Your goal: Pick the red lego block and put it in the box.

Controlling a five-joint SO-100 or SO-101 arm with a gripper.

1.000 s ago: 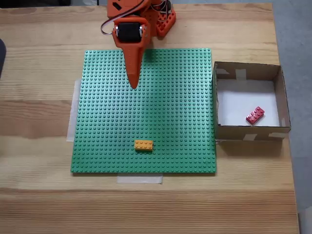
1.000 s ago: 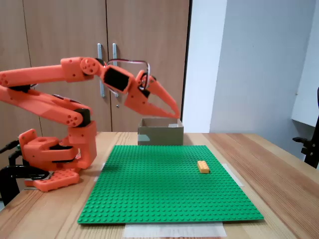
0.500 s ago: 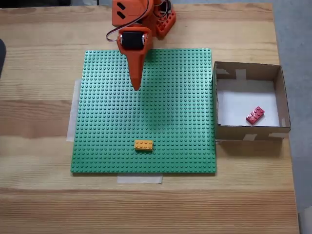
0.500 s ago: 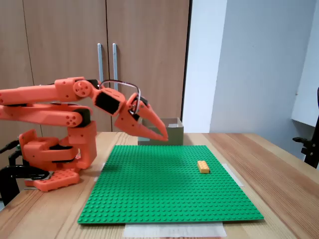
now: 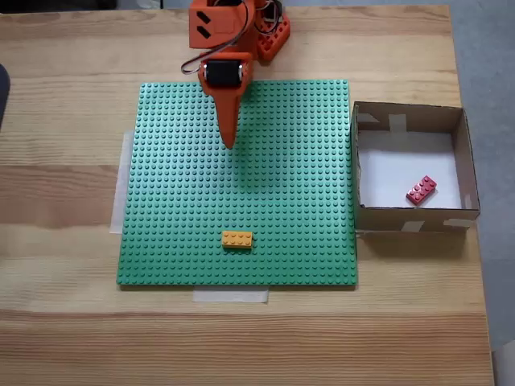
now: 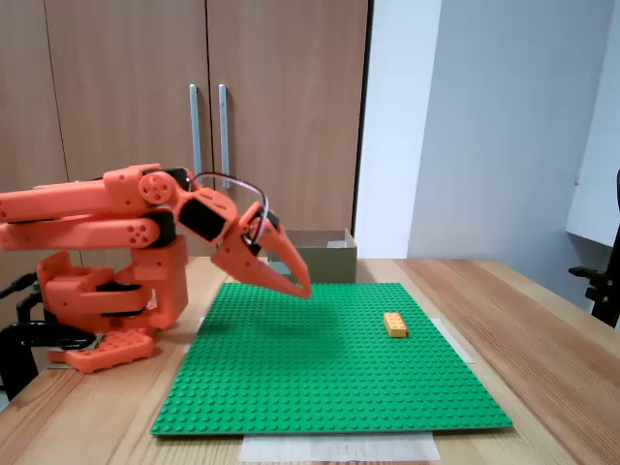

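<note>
While folded low, the hand [image 6: 302, 288] points down, closed.

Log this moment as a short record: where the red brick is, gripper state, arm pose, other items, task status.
red lego block: lying on the white bottom of the box, near its right wall in a fixed view
gripper: fingers closed together, holding nothing, above the green baseplate
arm: folded low near its base in a fixed view
orange-yellow brick: on the baseplate, near its front edge, apart from the gripper
table: wooden, baseplate taped down
task status: block in the box
</note>
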